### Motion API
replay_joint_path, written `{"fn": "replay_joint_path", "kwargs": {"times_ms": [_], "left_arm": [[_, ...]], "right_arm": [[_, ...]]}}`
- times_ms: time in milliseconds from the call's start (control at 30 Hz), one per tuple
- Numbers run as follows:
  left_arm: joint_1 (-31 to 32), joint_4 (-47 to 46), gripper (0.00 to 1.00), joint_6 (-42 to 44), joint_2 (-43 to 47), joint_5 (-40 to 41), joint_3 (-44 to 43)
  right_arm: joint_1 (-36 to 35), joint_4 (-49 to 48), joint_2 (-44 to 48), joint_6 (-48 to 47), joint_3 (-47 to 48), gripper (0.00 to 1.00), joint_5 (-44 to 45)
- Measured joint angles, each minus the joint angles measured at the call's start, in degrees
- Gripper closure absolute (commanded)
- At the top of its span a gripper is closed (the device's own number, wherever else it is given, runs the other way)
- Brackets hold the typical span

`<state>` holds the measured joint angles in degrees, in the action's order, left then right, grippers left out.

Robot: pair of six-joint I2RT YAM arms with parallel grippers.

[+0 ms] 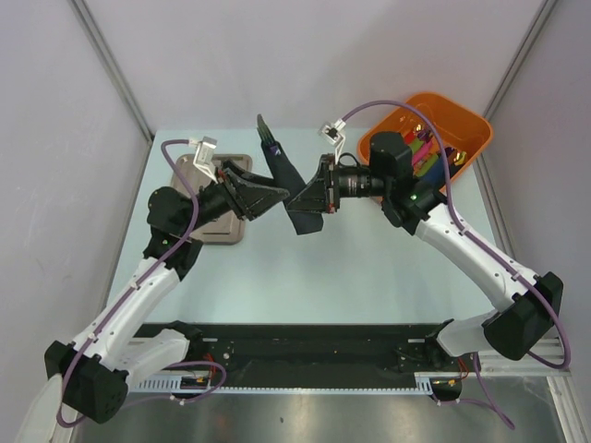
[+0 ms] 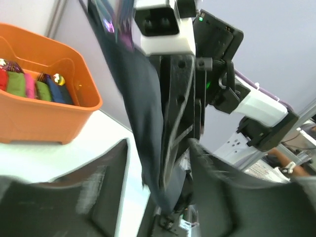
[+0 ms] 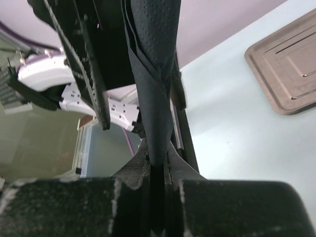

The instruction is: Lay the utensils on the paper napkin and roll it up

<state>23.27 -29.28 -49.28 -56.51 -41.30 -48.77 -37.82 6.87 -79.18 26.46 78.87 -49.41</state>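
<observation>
The black paper napkin (image 1: pixel 288 185) is rolled into a long tube and held up in the air above the table's middle. The iridescent utensils (image 1: pixel 267 131) stick out of its far end, and their sheen also shows in the left wrist view (image 2: pixel 109 15). My right gripper (image 1: pixel 305 198) is shut on the roll's lower part; in the right wrist view (image 3: pixel 157 159) the roll (image 3: pixel 153 69) rises straight out of the closed fingers. My left gripper (image 1: pixel 277 196) is open, its fingers (image 2: pixel 98 187) spread on either side of the roll (image 2: pixel 145 113) without pinching it.
An orange bin (image 1: pixel 466 125) with coloured napkin rolls stands at the back right, and also shows in the left wrist view (image 2: pixel 44 118). A steel tray (image 1: pixel 199 166) lies at the back left, partly under my left arm, and shows in the right wrist view (image 3: pixel 286 69).
</observation>
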Motion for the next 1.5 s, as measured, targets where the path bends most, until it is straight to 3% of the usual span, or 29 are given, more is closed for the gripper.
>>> {"fn": "replay_joint_path", "kwargs": {"times_ms": [100, 333, 633, 767, 933, 1000, 1033, 1100, 1167, 1200, 1300, 1400, 1500], "left_arm": [[-0.9, 0.0, 0.33, 0.2, 1.2, 0.0, 1.3], [-1.4, -2.0, 0.32, -0.3, 0.9, -0.9, 2.2], [-1.2, -6.7, 0.44, -2.2, -0.9, -2.1, 2.1], [-0.8, -7.7, 0.65, -3.0, -1.2, -2.4, 2.1], [-0.4, -8.8, 0.73, -3.9, -1.4, -3.0, 2.0], [-0.1, -9.2, 0.85, -4.2, -1.5, -3.1, 1.7], [0.0, -9.2, 0.97, -4.4, -1.6, -3.1, 1.6], [0.1, -9.2, 1.00, -5.2, -1.6, -3.4, 1.5], [0.2, -9.2, 1.00, -5.8, -1.6, -3.3, 1.4], [0.2, -9.2, 1.00, -5.9, -1.7, -3.4, 1.4], [0.2, -9.2, 1.00, -5.6, -1.7, -4.2, 1.4], [0.0, -9.2, 1.00, -5.6, -1.8, -4.8, 1.4], [-0.6, -9.2, 1.00, -5.6, -2.1, -5.3, 1.4]], "right_arm": [[1.1, -1.2, 0.0, 1.7, 0.0, 1.00, 0.1], [0.7, -3.4, 0.1, 3.8, -0.1, 1.00, -0.1], [-1.1, -4.2, 0.3, 4.0, -0.7, 1.00, -0.5], [-2.0, -4.2, 0.3, 4.0, -0.7, 1.00, -0.7], [-2.4, -4.2, 0.3, 3.1, -0.8, 1.00, -0.6], [-2.6, -4.1, 0.3, 2.5, -0.8, 1.00, -0.6], [-2.8, -3.9, 0.3, 2.2, -0.8, 1.00, -0.6], [-2.8, -3.8, 0.4, 1.0, -0.8, 1.00, -0.5], [-2.8, -3.7, 0.5, -0.1, -0.8, 0.79, -0.4], [-2.8, -3.7, 0.5, -0.2, -0.8, 0.59, -0.3], [-2.0, -2.4, 0.7, 0.1, -0.7, 0.33, -0.4], [0.2, -1.2, 1.5, 0.5, -0.7, 0.22, -0.6], [3.3, 0.3, 3.1, 0.5, -0.6, 0.21, -0.6]]}}
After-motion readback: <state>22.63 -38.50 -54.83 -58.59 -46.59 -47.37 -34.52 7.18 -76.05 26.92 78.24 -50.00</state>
